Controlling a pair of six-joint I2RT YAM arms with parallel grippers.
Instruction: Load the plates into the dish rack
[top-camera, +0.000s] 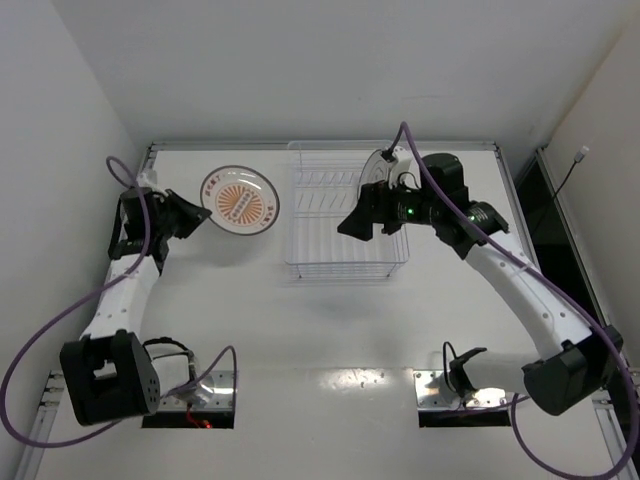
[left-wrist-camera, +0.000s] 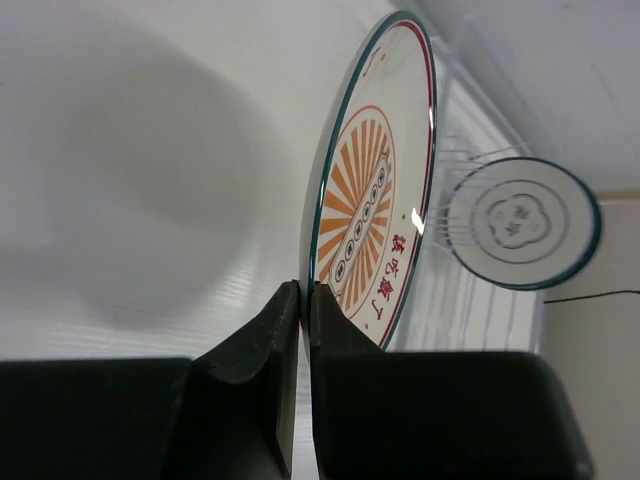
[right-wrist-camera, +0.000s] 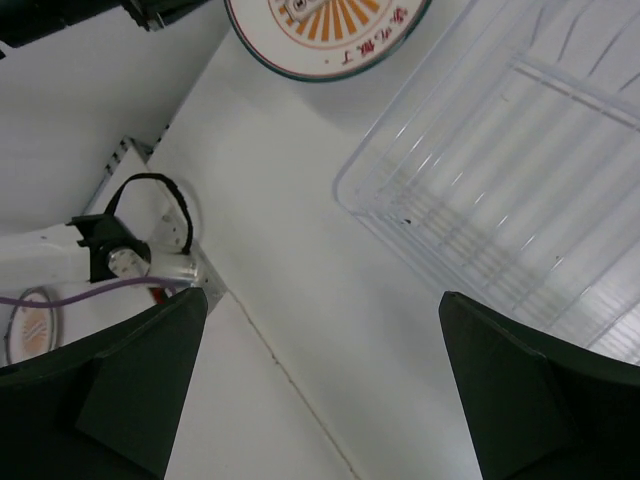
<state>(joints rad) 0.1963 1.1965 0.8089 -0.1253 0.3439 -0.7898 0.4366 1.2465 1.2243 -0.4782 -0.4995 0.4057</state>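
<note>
Your left claw (top-camera: 200, 213) is clamped shut on the rim of the orange sunburst plate (top-camera: 240, 198). In the left wrist view its two fingers (left-wrist-camera: 285, 340) pinch the plate's (left-wrist-camera: 370, 200) lower edge between them. The plate sits just left of the dish rack (top-camera: 348, 215), toward the far left corner of the worktop (top-camera: 320, 330). Its decorated face tips up toward the overhead camera. You cannot tell from these views whether its edge touches the worktop.

The dish rack stands close to the far edge, a little right of centre. The grey-ring plate (top-camera: 378, 165) stands upright in the rack's far right corner. From the left wrist it shows face-on (left-wrist-camera: 520, 222) behind the rack's wire-thin dividers (left-wrist-camera: 470, 120).

Your right claw (top-camera: 355, 222) hangs over the rack's near right part with its jaws spread wide and nothing between them. In the right wrist view its two dark fingers (right-wrist-camera: 130, 400) frame the picture's lower corners. Between them you see bare worktop (right-wrist-camera: 300, 250) and the clear corner of the rack (right-wrist-camera: 480, 200). The sunburst plate (right-wrist-camera: 320, 35) peeks in at the top of that view.
</note>
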